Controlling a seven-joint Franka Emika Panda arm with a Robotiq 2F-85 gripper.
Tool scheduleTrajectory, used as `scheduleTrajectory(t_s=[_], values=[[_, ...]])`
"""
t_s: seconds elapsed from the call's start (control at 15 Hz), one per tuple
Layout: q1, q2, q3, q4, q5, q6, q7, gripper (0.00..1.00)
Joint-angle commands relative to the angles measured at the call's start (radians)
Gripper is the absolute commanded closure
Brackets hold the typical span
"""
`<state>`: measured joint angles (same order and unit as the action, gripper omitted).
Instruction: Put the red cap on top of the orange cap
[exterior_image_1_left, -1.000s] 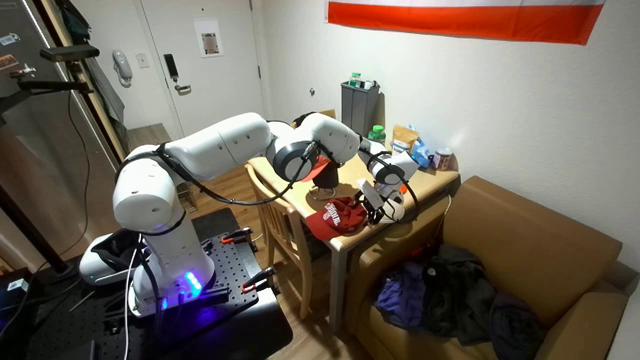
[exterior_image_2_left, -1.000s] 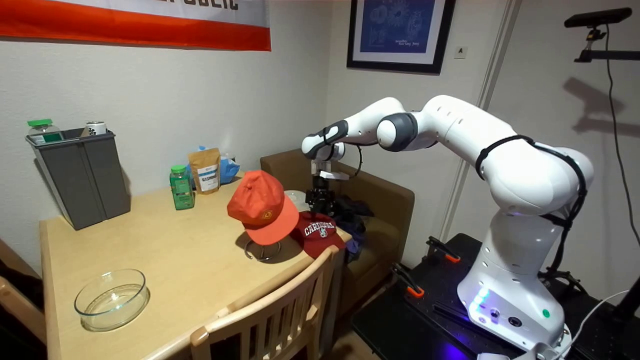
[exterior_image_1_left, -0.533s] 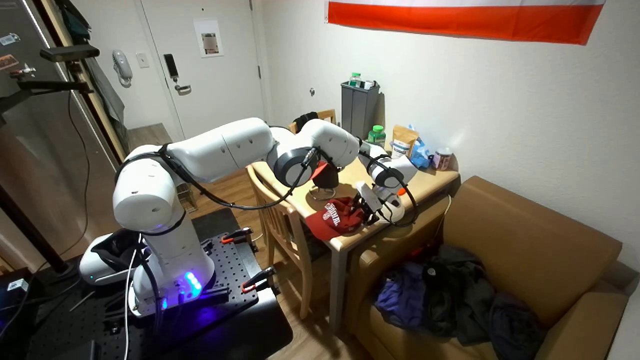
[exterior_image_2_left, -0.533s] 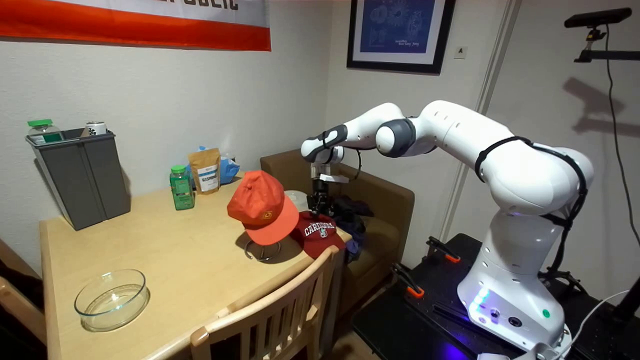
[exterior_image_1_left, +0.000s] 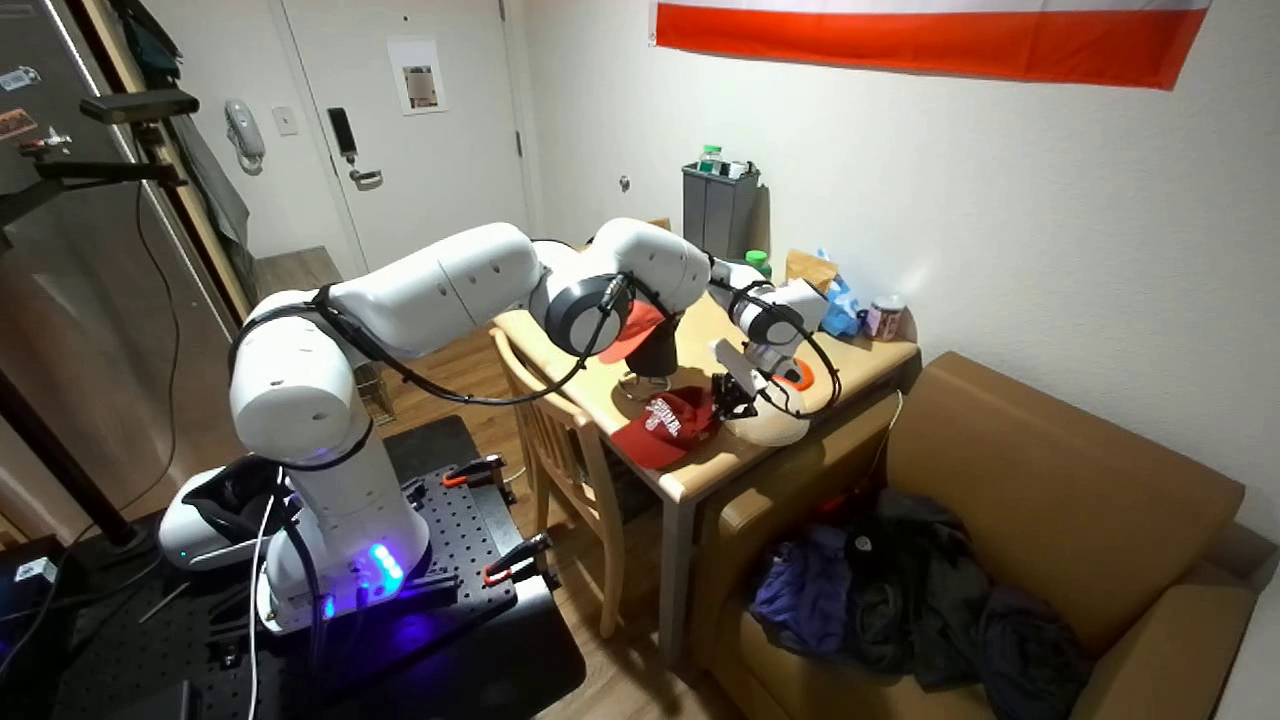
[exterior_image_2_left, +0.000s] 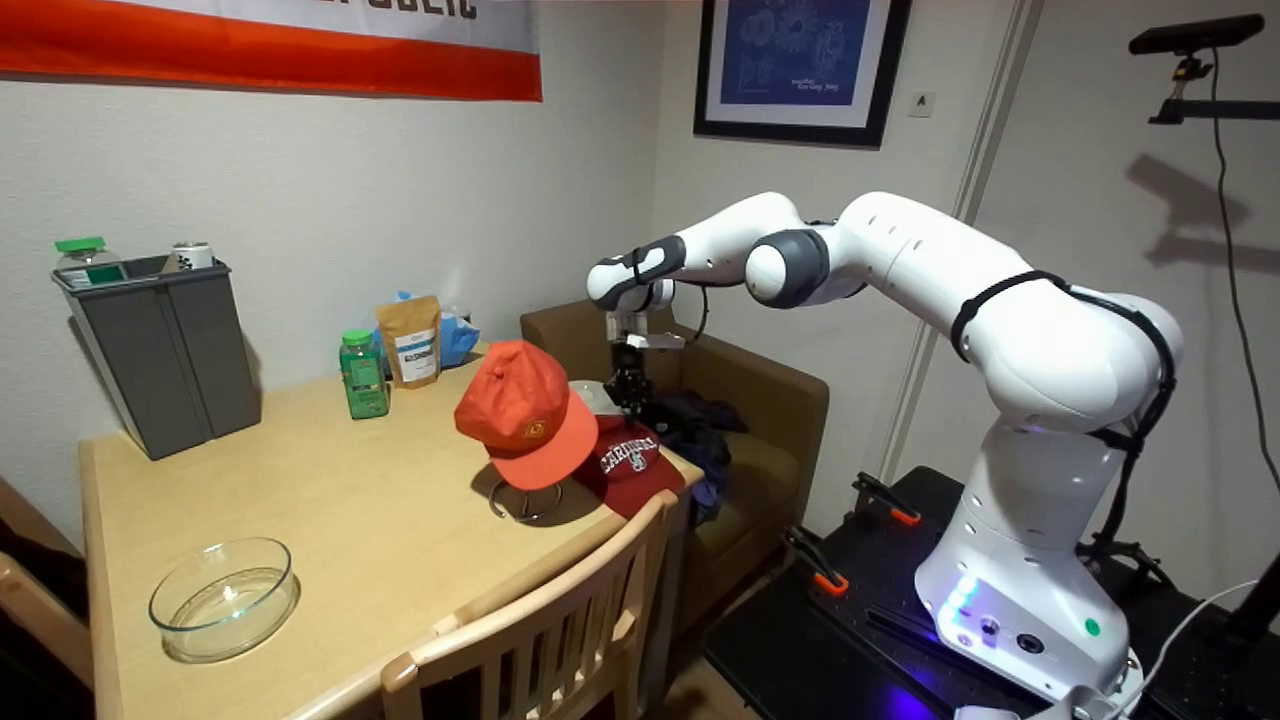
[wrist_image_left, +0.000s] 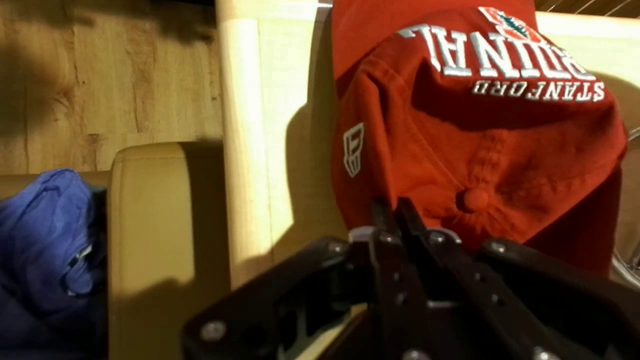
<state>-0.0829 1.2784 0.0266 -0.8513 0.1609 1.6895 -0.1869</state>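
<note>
A: Where was the red cap (wrist_image_left: 475, 135)?
B: On the table (exterior_image_2_left: 330, 480), near a corner, just beside the orange cap (exterior_image_2_left: 525, 410), which sat up on a wire stand (exterior_image_2_left: 524, 507).
A: Gripper (wrist_image_left: 395, 206)?
B: Jaws almost together at the crown (wrist_image_left: 425, 165). Cloth creased right up to the tips, so I read it as a pinch of fabric. Couldn't tell if the cap had any lift.
A: Handling?
B: Looked light and limp, brim (wrist_image_left: 385, 35) stiffer. Matte cloth, so probably not slippery, nothing to break. Crown sagged near the button (wrist_image_left: 475, 199).
A: Grip spot OK?
B: Workable. Off to one side of the button, away from the brim; I expected brim droop and a snag on the orange one. Nearer the button would have balanced better.
</note>
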Motion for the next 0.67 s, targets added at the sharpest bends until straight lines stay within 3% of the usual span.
scheduleTrajectory(t_s=[0.0,0.33,0.6], values=[[0.036,-0.052,-0.027,-0.016,-0.037,-0.034,0.034,1.0],[0.077,-0.1,-0.06,-0.053,-0.077,-0.065,0.045,0.99],[0.136,-0.159,-0.113,-0.097,-0.157,-0.155,0.094,0.99]])
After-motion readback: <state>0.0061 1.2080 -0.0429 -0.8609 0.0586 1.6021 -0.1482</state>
